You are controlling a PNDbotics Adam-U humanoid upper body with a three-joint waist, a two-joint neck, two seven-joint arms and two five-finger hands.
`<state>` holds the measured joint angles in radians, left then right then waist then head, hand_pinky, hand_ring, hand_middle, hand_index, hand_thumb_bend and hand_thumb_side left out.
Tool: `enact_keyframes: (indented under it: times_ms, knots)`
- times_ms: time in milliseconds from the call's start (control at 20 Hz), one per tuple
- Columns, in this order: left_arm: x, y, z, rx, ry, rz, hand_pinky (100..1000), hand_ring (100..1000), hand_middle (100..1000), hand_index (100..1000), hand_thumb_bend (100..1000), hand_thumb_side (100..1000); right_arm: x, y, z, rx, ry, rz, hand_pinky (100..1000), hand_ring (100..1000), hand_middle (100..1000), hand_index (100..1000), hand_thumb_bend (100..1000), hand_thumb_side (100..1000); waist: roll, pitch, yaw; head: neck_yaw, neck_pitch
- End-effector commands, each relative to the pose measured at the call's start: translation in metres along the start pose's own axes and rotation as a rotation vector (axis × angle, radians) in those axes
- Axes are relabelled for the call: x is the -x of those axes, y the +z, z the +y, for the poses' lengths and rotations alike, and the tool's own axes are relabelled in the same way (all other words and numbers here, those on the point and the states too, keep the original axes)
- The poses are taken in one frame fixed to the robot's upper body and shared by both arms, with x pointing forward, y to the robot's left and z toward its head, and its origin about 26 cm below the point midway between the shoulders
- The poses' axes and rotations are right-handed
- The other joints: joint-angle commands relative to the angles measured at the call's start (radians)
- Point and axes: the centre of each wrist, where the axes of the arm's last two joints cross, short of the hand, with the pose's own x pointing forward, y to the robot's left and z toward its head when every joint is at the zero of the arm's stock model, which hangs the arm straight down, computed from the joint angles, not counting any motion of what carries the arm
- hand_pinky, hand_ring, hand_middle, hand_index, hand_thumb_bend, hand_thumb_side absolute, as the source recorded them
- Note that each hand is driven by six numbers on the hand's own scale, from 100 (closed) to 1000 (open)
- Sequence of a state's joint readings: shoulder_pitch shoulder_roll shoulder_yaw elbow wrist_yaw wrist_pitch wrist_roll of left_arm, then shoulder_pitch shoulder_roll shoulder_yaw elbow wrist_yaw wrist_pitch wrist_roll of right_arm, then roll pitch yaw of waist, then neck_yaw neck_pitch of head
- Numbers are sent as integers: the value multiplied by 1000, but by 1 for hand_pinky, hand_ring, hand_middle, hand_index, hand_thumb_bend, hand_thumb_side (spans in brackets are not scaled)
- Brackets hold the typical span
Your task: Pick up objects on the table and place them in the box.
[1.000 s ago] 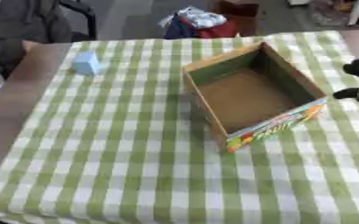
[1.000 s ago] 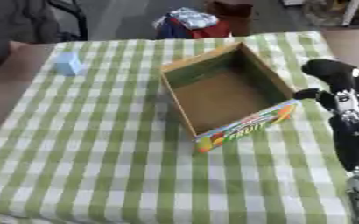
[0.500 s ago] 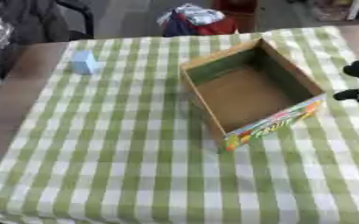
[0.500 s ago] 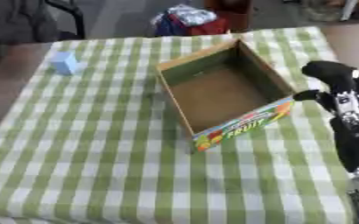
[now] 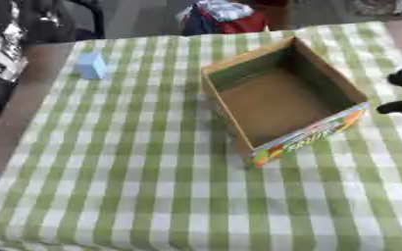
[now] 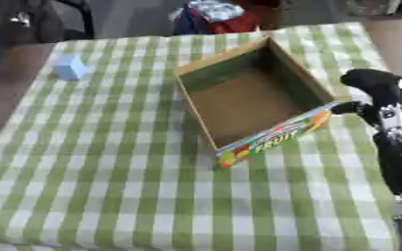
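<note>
Your target, the small pale blue block [image 5: 90, 65], sits in the upper left of the frame on the checked table [image 5: 136, 186], well apart from the open cardboard box [image 5: 277, 100]. It looks light and rigid, so pinch it across opposite flat sides. Your right robot hand [image 6: 378, 98] hangs beside the box's right wall; I cannot tell its fingers' state. The left hand shows at the upper left edge.

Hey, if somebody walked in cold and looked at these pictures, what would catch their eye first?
Probably the open brown cardboard box with a colourful fruit print on its near wall, sitting empty right of centre on the green and white checked tablecloth. Next, the small light blue block at the far left, and the black right robot hand beside the box.
</note>
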<state>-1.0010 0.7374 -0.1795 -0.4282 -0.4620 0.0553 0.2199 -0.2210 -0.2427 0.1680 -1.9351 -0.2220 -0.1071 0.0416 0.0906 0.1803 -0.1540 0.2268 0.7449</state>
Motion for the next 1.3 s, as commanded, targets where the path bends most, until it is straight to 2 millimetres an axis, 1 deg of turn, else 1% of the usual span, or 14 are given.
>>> enact_keyframes:
  times_ms: [50,100,200,300,450,500,750,900,1300]
  knots:
    - [8,-4,21,19,-83,-17,867,860,845,907,326,453,-7,-5,0,-18,18,-31,587,826,722,688,100,550,-4,-6,-2,8,-20]
    - [8,-3,21,37,-100,-24,870,867,852,914,355,415,-7,-5,1,-18,19,-32,586,827,722,688,100,550,-5,-1,-4,10,-23]
    - [6,-4,24,66,-133,-43,871,870,854,916,375,355,-7,-5,1,-16,20,-32,586,827,722,688,100,550,-6,7,-7,13,-29]
    - [2,-5,28,90,-162,-58,872,876,860,920,399,324,-7,-6,1,-16,21,-33,585,827,723,688,100,551,-6,14,-8,15,-33]
    - [-3,-6,34,124,-203,-73,873,883,870,924,448,309,-7,-6,2,-17,20,-35,585,827,723,687,100,551,-6,22,-10,18,-35]
    - [-4,-7,36,134,-216,-75,872,883,872,922,453,289,-7,-6,2,-16,20,-35,585,827,723,687,100,551,-6,24,-11,18,-36]
    - [-13,-9,47,181,-265,-85,870,880,866,919,374,211,-7,-7,2,-15,20,-38,585,827,723,687,100,552,-6,33,-12,18,-39]
    - [-19,-9,53,206,-302,-90,876,889,874,923,290,142,-7,-7,2,-13,20,-38,585,827,723,687,100,553,-6,37,-13,16,-41]
    - [-32,-9,69,269,-412,-86,892,923,911,951,278,111,-7,-8,2,-14,21,-41,584,827,723,687,100,553,-5,47,-16,14,-45]
